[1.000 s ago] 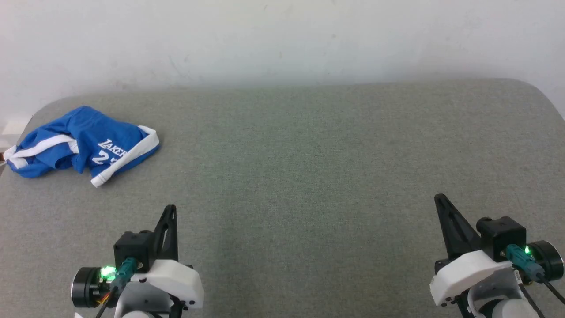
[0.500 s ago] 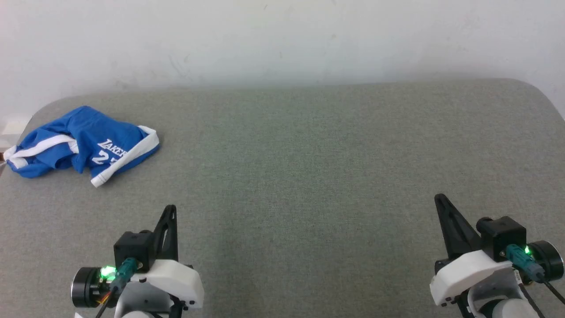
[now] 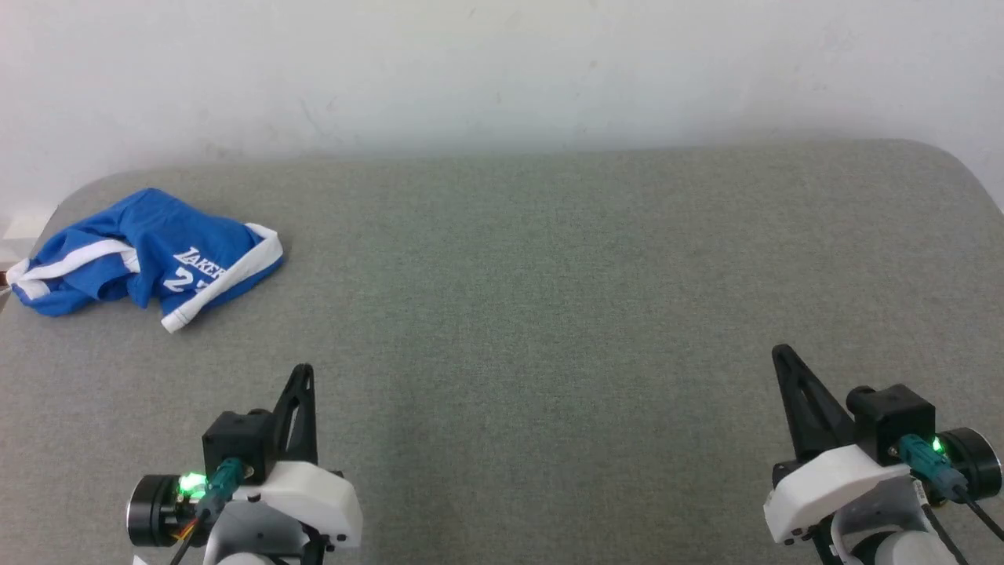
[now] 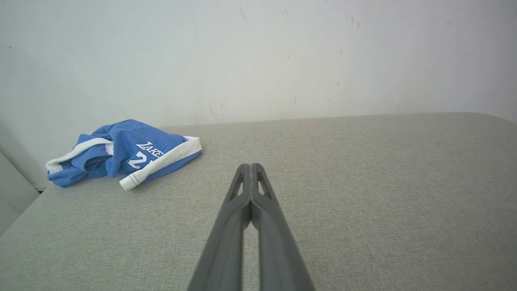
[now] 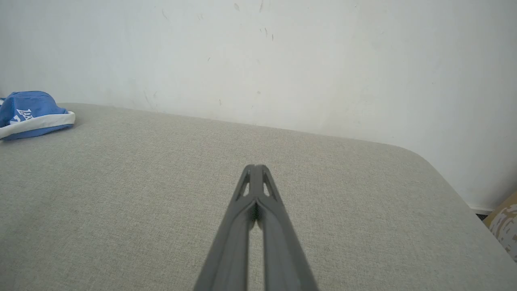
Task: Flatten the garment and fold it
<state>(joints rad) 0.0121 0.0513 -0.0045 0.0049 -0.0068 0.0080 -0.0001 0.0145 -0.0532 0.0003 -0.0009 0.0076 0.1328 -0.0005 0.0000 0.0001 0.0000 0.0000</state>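
The garment (image 3: 149,255) is a pair of small royal-blue shorts with white trim and a white "LAKERS" print, lying crumpled at the far left of the grey fabric surface (image 3: 549,298). It also appears in the left wrist view as the garment (image 4: 121,153) and at the left edge of the right wrist view as the garment (image 5: 30,115). My left gripper (image 3: 304,369) is shut and empty near the front left, well short of the shorts. My right gripper (image 3: 778,350) is shut and empty at the front right. In the wrist views the left gripper (image 4: 251,165) and right gripper (image 5: 255,166) have fingertips pressed together.
A white wall (image 3: 502,71) runs along the back of the surface. The surface has rounded far corners. A patterned tan object (image 5: 505,222) shows past the right edge, below the surface level.
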